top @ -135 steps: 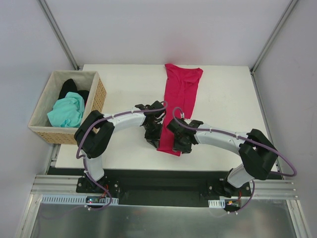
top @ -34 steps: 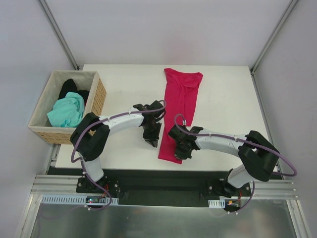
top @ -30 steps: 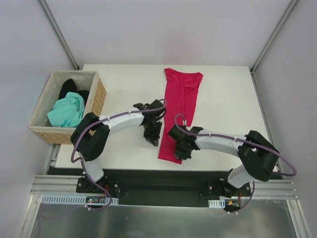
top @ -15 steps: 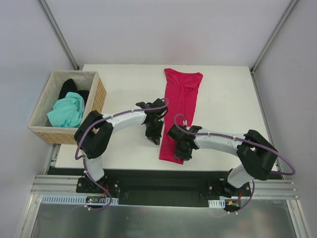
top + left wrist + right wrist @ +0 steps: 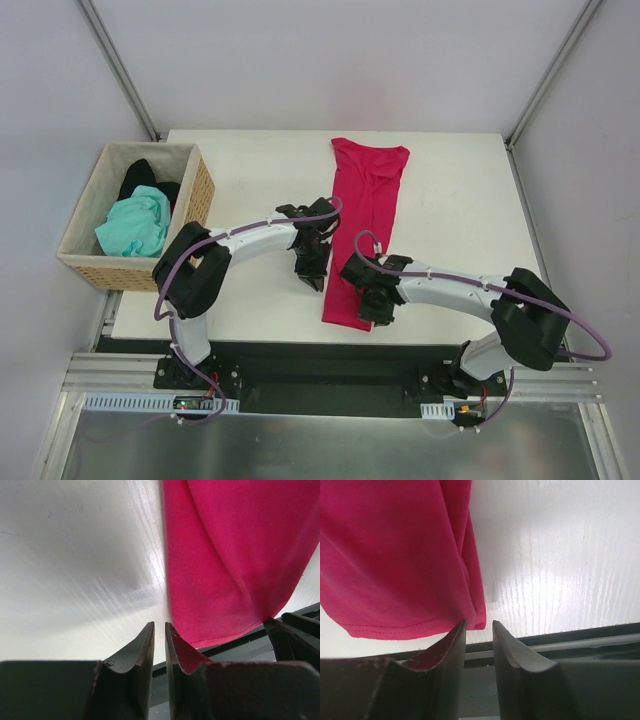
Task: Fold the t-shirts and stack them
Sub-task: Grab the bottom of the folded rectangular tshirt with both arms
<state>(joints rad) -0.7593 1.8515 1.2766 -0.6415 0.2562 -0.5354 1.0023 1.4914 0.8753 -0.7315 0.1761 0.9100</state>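
Red shirt (image 5: 366, 215) lies in a long strip on the table (image 5: 240, 180). Left gripper (image 5: 159, 626), a slit apart and empty, sits by its near left edge. Right gripper (image 5: 479, 624) gapes at the near right corner. Both need cloth properly between the fingers before folding, I'd say.

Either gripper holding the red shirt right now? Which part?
Right gripper: nothing, jaws apart just off a hem corner of the crimson t-shirt. Left gripper: cannot tell; jaws nearly closed at the hem's other corner, cloth beside one finger.
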